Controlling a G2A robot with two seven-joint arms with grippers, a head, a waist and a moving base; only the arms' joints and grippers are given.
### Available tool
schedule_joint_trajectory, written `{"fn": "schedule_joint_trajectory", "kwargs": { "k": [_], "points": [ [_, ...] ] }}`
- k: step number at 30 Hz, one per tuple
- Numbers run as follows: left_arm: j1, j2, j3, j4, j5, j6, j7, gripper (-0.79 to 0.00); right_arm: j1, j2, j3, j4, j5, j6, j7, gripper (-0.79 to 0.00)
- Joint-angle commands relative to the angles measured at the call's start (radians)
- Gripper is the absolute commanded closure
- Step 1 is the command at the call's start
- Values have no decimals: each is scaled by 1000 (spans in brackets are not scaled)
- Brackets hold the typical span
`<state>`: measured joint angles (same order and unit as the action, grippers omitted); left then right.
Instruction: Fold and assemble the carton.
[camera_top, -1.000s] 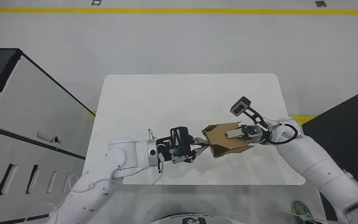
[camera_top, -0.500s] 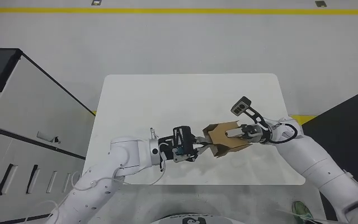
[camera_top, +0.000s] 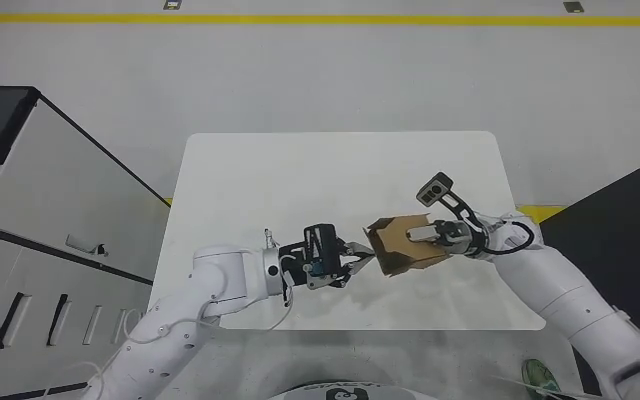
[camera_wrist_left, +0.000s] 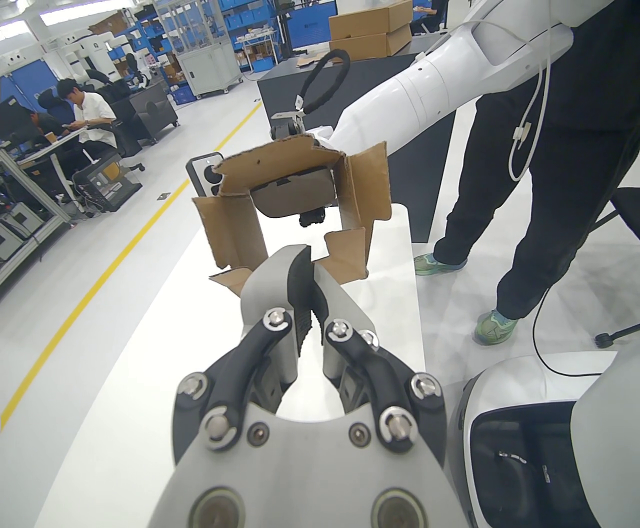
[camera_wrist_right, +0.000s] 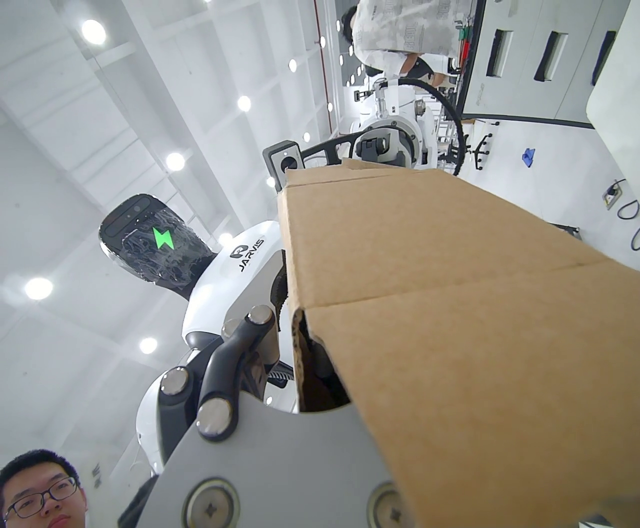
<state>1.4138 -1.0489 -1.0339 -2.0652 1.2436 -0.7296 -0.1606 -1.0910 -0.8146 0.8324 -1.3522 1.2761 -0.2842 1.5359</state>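
Top view: the brown carton (camera_top: 402, 250) is over the near part of the white table (camera_top: 250, 180), a little to the robot's right of centre. It lies on its side with its open end turned toward the left arm. The right gripper (camera_top: 418, 234) comes in from the right, with 1 finger lying along the top of the cardboard. The left gripper (camera_top: 366, 256) points at the open end from the other side, its tips just beside the lower edge of the opening.

Left wrist view: the left gripper's jaws are drawn together — only a thin dark slit shows between the pads, with nothing visible in it. The tips lie right at a small bottom flap of the carton; I cannot tell whether they touch it. The carton is an open tube, with 2 side flaps splayed outward and a ragged top flap. Inside, under the top wall, a grey finger (camera_wrist_left: 292, 192) of the right gripper lies against the cardboard.

Right wrist view: a broad carton wall runs away from the camera. 1 finger (camera_wrist_right: 250, 345) of the right gripper stands beside the wall's near edge, and the cardboard hides the other. Taken with the other views, these jaws are clamped on that wall — 1 finger inside, 1 outside.
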Motion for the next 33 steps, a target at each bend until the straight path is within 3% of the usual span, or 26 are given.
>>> {"fn": "schedule_joint_trajectory", "kwargs": {
  "k": [1,15,33],
  "points": [
    [2,1,-5,2,0,3,5,0,3,0,-7,-11,-19,0,0,0],
    [35,14,-85,-2,8,17,13,0,-14,27,5,-43,-69,0,0,0],
    [34,16,-77,-6,16,10,8,0,-8,65,-28,-136,-154,0,0,0]
  ]
}}
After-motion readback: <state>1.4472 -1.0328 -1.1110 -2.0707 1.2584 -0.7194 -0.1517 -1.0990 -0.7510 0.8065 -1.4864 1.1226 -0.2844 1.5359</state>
